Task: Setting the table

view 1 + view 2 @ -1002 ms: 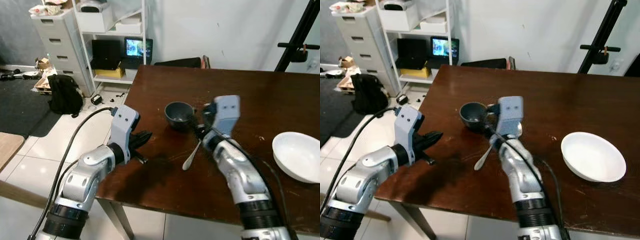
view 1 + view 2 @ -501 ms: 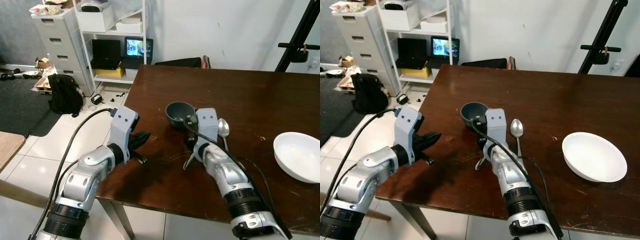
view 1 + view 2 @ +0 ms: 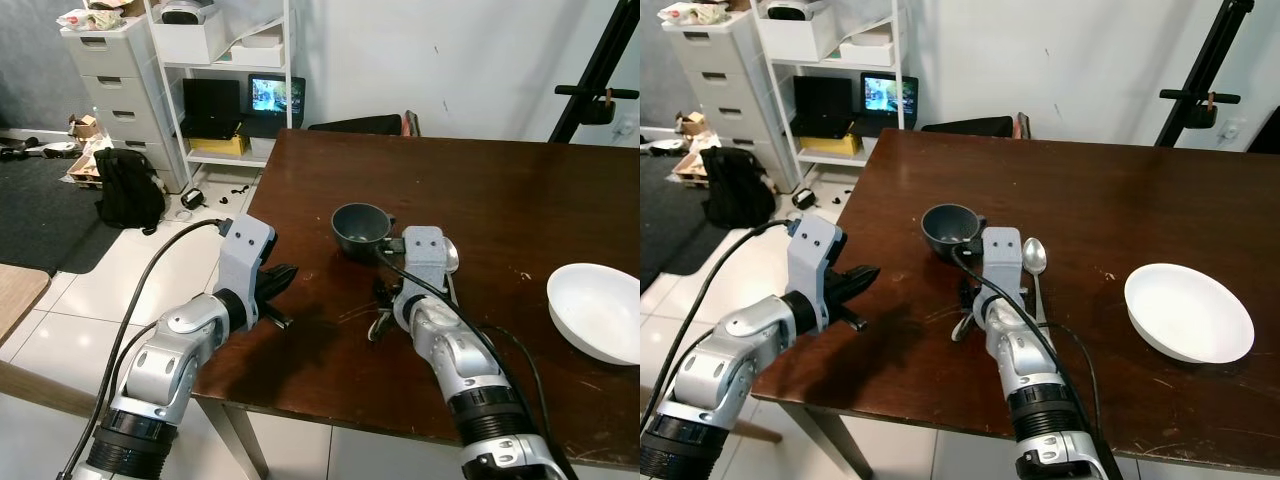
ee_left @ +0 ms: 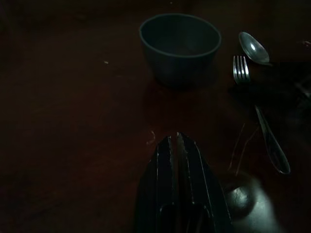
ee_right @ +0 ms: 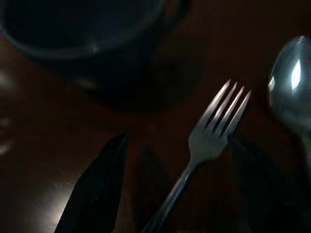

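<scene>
The right gripper (image 5: 180,194) is low over the dark wooden table (image 3: 1120,200), its two black fingers (image 5: 92,187) spread apart with the fork (image 5: 214,131) lying between them; the right wrist view does not settle whether either finger touches it. The fork's tines point to the right of the dark grey cup (image 3: 950,226), which stands at about 11 o'clock from the gripper, just beyond the tines. A spoon (image 3: 1034,256) lies at roughly 2 o'clock from the gripper, beside the fork, with its bowl level with the tines. In the eye views the fork's handle (image 3: 377,325) shows beside the silver wrist, angled toward the near edge of the table.

Farther out, at about 3 o'clock across the table, sits a white bowl (image 3: 1187,312), well apart from the cutlery.

The left gripper (image 4: 176,160) hovers over the near left part of the table, at about 9 o'clock from the right one, its fingers pressed together and holding nothing, pointing toward the cup.

Beyond the table's left edge, on the tiled floor, stand a white shelf unit (image 3: 225,90) with a small lit screen (image 3: 275,98), a drawer chest (image 3: 115,85) and a black backpack (image 3: 130,188).
</scene>
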### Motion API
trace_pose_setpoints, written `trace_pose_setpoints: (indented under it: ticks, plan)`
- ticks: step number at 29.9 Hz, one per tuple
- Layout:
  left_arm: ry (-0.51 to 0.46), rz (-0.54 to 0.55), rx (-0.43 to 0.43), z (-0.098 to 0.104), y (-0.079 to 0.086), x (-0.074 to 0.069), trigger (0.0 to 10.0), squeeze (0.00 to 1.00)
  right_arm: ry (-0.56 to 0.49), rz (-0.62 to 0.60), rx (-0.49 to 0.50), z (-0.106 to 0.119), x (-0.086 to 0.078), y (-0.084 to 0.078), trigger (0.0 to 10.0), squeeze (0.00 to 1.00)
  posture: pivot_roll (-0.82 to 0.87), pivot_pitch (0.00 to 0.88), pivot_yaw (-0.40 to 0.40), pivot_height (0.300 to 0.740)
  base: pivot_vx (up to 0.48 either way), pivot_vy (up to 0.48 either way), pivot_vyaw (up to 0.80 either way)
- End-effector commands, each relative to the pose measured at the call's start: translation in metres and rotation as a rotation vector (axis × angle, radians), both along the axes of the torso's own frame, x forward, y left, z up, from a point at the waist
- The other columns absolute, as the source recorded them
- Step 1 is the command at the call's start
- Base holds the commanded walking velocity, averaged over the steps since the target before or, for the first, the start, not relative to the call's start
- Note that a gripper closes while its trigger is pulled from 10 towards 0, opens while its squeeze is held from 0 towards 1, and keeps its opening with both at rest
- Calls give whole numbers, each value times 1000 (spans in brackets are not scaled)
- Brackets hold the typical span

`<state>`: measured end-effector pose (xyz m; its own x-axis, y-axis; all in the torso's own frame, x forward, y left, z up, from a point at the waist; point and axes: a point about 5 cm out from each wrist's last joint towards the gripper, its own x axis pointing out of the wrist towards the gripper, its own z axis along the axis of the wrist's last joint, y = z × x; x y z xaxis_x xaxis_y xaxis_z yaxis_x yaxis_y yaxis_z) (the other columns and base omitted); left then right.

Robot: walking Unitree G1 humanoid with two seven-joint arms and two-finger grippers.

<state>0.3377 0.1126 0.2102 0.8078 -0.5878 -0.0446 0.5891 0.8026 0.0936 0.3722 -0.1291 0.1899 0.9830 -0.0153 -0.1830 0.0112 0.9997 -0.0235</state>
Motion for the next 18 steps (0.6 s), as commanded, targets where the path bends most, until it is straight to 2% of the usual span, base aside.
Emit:
trace_pose_setpoints:
  ticks: [1,7,13,18]
  plan:
    - [21,12,17,-6,4,-3,10000,0,-16,15,-29,2,-5,2,10000,0,-52,185,110,740,0,0,0]
    - [25,13,17,-8,4,-4,10000,0,-60,26,-61,10,-17,5,10000,0,-55,190,106,740,0,0,0]
    - [26,11,15,-7,3,-4,10000,0,-16,12,-24,-1,-35,17,10000,0,-43,184,101,740,0,0,0]
    - [20,10,15,-6,3,-4,10000,0,-10,-43,-3,-4,-37,19,10000,0,-36,175,98,740,0,0,0]
